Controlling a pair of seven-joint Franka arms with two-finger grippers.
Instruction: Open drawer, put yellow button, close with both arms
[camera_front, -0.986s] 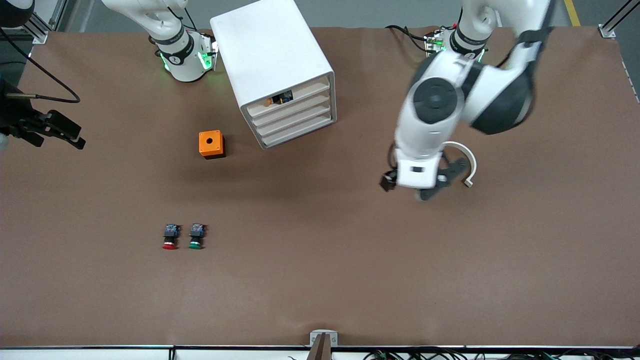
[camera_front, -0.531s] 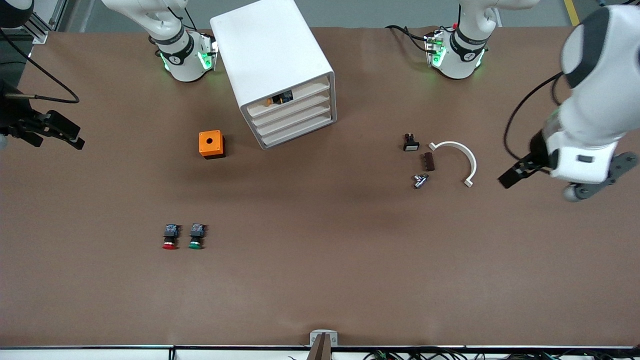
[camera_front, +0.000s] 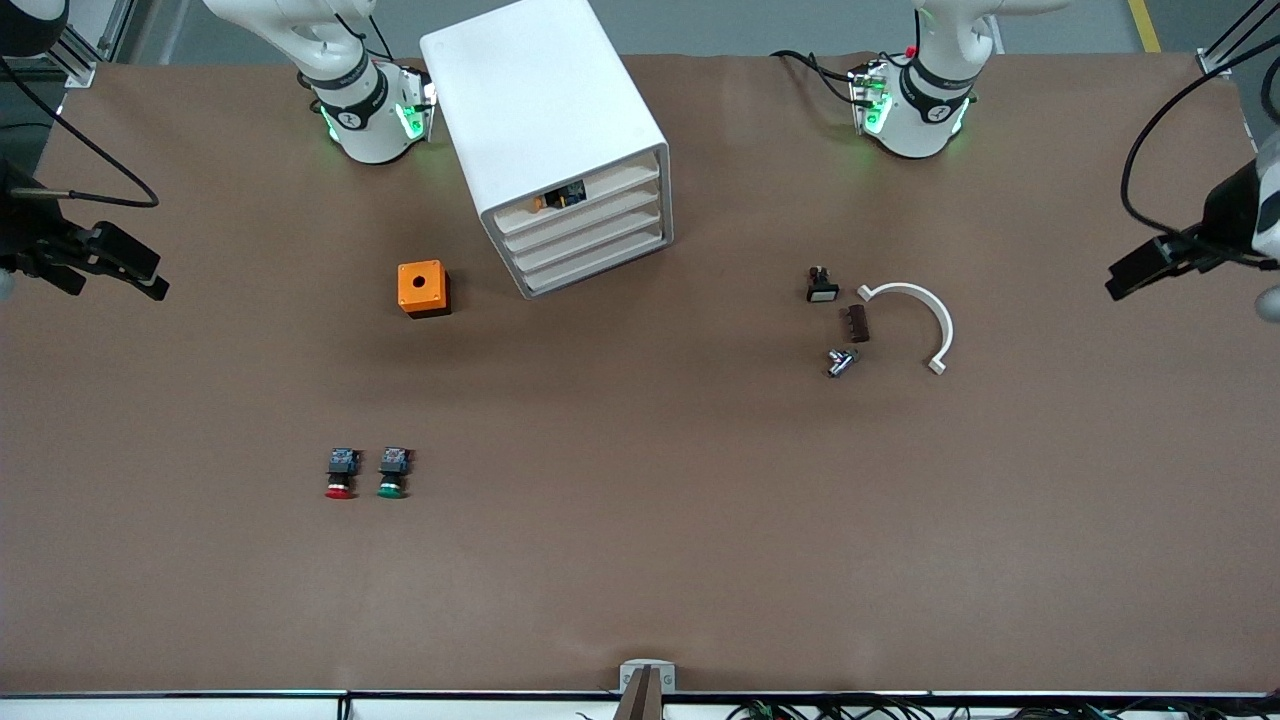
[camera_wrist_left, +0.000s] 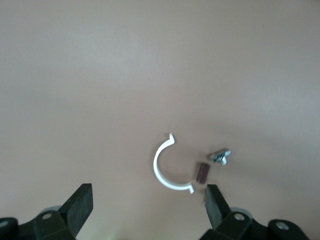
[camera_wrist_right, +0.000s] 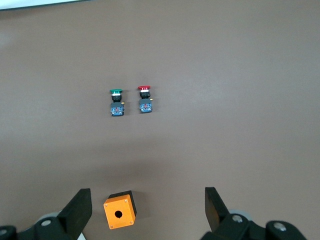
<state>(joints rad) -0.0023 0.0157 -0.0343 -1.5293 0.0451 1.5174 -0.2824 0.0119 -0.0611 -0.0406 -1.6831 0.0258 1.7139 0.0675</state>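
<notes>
The yellow button (camera_front: 548, 200) lies inside the drawer (camera_front: 580, 193) at the cabinet (camera_front: 545, 130) top. This drawer seems almost shut, hard to confirm. Both grippers are wide and empty: left gripper (camera_wrist_left: 147, 207) and right gripper (camera_wrist_right: 146, 209), each well apart from the cabinet. If a gap remains, the button may jam.

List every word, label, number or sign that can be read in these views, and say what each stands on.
No text can be read in any view.
Arm bases: small dark marks, too small to read.
Bracket at the table's front edge: tiny marks, illegible.
White cabinet, orange cube, red button and green button: no visible lettering.
</notes>
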